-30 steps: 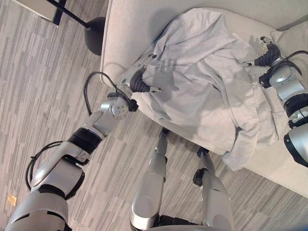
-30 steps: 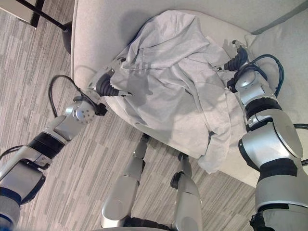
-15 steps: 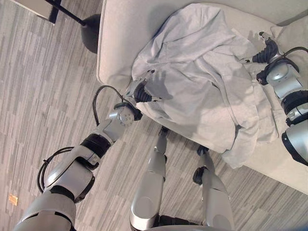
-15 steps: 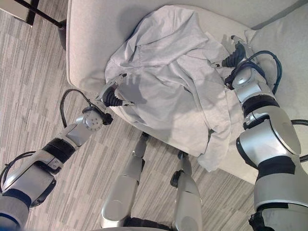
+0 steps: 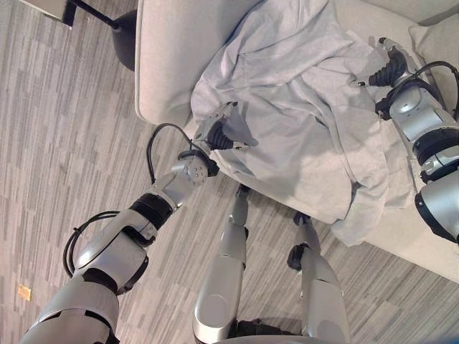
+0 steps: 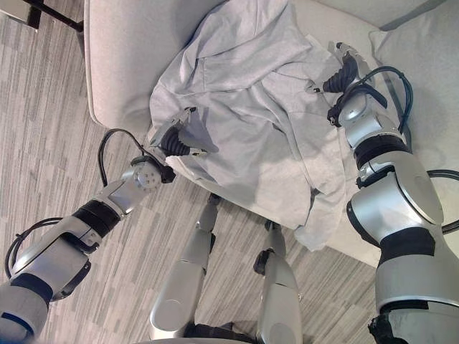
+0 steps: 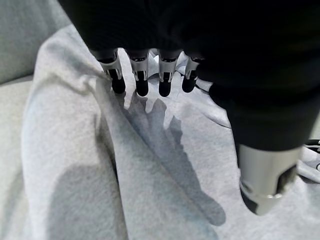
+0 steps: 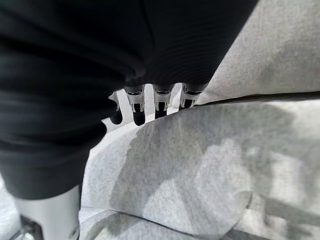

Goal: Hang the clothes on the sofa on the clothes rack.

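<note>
Left eye view: grey garment (image 5: 301,107) spread over pale sofa (image 5: 172,50), lower edge hanging off seat front. My left hand (image 5: 219,132) above its left edge (fingers straight, apart from thumb, gripping nothing). My right hand (image 5: 387,68) at garment's right side, fingers straight, near cushion (image 6: 419,43).
</note>
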### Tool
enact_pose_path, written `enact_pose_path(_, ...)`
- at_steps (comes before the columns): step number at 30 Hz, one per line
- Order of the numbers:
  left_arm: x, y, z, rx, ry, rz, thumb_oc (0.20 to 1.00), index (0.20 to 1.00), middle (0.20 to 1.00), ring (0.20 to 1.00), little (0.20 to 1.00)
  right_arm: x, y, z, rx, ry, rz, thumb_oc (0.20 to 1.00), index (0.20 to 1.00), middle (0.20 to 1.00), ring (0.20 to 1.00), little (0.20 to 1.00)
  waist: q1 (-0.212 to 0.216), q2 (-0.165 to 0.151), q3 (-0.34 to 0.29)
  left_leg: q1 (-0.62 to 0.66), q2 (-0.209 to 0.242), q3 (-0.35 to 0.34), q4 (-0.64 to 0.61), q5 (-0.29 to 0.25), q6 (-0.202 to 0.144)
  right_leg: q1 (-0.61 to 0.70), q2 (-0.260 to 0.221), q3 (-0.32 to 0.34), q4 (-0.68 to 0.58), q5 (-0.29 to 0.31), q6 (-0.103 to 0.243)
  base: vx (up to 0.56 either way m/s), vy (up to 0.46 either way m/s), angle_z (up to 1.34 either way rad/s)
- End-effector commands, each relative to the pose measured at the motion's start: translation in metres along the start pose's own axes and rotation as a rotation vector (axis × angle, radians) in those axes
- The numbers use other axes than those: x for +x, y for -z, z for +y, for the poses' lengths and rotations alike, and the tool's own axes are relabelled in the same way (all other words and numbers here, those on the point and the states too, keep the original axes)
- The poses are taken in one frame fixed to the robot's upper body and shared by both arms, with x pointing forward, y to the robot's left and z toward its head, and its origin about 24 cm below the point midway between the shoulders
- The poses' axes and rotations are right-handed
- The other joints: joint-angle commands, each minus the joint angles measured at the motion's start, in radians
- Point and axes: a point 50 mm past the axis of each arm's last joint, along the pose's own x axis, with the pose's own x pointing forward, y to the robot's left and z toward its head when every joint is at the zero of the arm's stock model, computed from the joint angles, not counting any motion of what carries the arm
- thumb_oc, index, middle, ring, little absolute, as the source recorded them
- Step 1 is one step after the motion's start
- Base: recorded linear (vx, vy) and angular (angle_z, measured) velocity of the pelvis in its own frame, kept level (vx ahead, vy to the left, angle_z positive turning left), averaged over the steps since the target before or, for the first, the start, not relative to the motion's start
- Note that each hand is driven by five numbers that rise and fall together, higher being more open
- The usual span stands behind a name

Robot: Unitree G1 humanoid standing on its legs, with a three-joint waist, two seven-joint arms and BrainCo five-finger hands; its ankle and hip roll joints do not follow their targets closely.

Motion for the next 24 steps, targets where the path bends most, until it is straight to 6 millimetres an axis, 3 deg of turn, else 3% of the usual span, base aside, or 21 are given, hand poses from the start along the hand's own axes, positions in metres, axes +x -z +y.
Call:
enact_pose_path(1, 0.010, -0.005, 0.030, -0.005, -0.129, -0.030, 1.000, 1.000, 1.000, 1.000, 1.000, 0.006, -0.022, -0.030, 0.004, 0.102, -0.064, 1.000, 1.000, 1.000, 1.000, 1.000, -0.011, -0.029, 0.002, 0.053, 0.010, 0.040, -0.023, -0.079, 0.013, -0.044, -0.052, 0.090, 0.072, -0.046, 0.054, 0.00, 0.000, 0.00)
enact_pose_path(3, 0.010, -0.005, 0.030, -0.005, -0.129, -0.030, 1.000, 1.000, 1.000, 1.000, 1.000, 0.006, -0.022, -0.030, 0.004, 0.102, -0.064, 1.000, 1.000, 1.000, 1.000, 1.000, -0.011, -0.029, 0.002, 0.053, 0.010, 0.040, -0.023, -0.079, 0.013, -0.044, -0.052, 0.090, 0.072, -0.046, 0.054, 0.00, 0.000, 0.00)
enact_pose_path(4, 0.015, -0.028, 0.061, 0.030, -0.264, -0.148, 1.000, 1.000, 1.000, 1.000, 1.000, 0.006, -0.026, -0.029, 0.021, 0.111, -0.095, 1.000, 1.000, 1.000, 1.000, 1.000, -0.016, -0.035, 0.002, 0.049, 0.012, 0.043, -0.023, -0.081, 0.010, -0.049, -0.048, 0.094, 0.071, -0.045, 0.054, 0.00, 0.000, 0.00)
enact_pose_path(13, 0.017, -0.057, 0.098, 0.258, -0.397, -0.325, 1.000, 1.000, 1.000, 1.000, 1.000, 0.003, -0.045, -0.019, 0.045, 0.107, -0.192, 1.000, 1.000, 1.000, 1.000, 1.000, -0.029, -0.049, 0.002, 0.045, 0.020, 0.047, -0.023, -0.085, 0.008, -0.053, -0.045, 0.099, 0.064, -0.043, 0.059, 0.00, 0.006, -0.01)
enact_pose_path(24, 0.016, -0.022, 0.089, 0.597, -0.251, -0.262, 1.000, 1.000, 1.000, 1.000, 1.000, 0.005, -0.057, -0.029, 0.046, 0.138, -0.233, 1.000, 1.000, 1.000, 1.000, 1.000, -0.037, -0.053, 0.002, 0.023, 0.022, 0.054, -0.023, -0.080, 0.009, -0.071, -0.048, 0.101, 0.065, -0.039, 0.062, 0.00, 0.012, -0.02)
